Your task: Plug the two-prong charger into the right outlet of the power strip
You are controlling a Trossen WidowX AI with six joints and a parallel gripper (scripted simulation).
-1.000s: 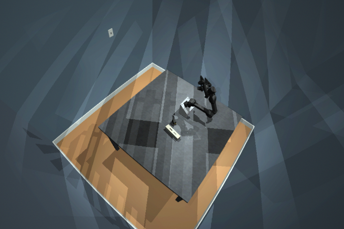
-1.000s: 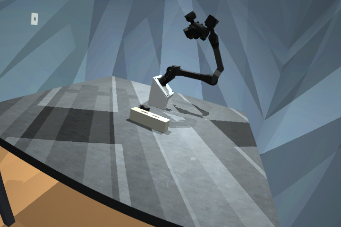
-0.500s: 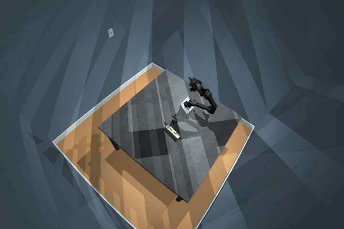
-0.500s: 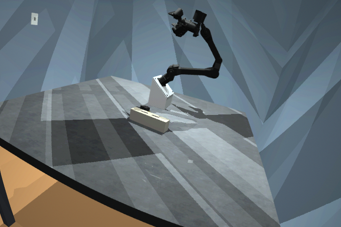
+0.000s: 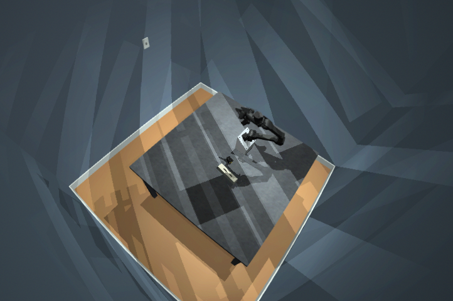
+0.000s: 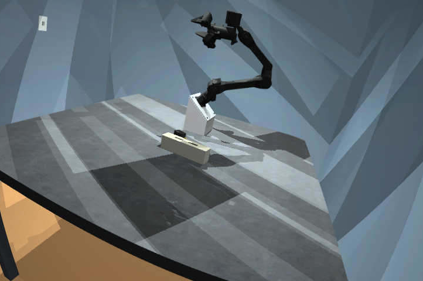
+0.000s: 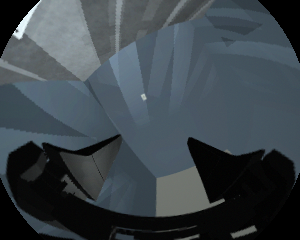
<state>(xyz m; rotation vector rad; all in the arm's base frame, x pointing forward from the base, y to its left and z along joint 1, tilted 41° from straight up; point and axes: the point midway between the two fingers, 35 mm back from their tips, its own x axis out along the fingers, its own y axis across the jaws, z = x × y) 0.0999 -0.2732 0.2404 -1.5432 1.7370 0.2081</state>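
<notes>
The black charger (image 5: 229, 160) (image 6: 179, 133) rests on the table just behind the cream power strip (image 5: 220, 167) (image 6: 185, 148); a small gold-coloured part shows on its side toward the strip. The strip has two dark outlet openings in its top, and neither holds a plug. My gripper (image 5: 238, 114) (image 6: 194, 27) (image 7: 156, 140) is open and empty, raised high above the table, away from both. Its fingers point sideways, and the wrist view shows mostly walls between and beyond them. Neither the charger nor the strip shows in the wrist view.
The white arm base (image 5: 249, 146) (image 6: 195, 120) stands on the grey table (image 5: 184, 142) (image 6: 268, 212), behind the charger. The arm reaches out right from it and folds back overhead. A white wall plate (image 5: 145, 43) (image 6: 42, 23) (image 7: 144, 97) is far off.
</notes>
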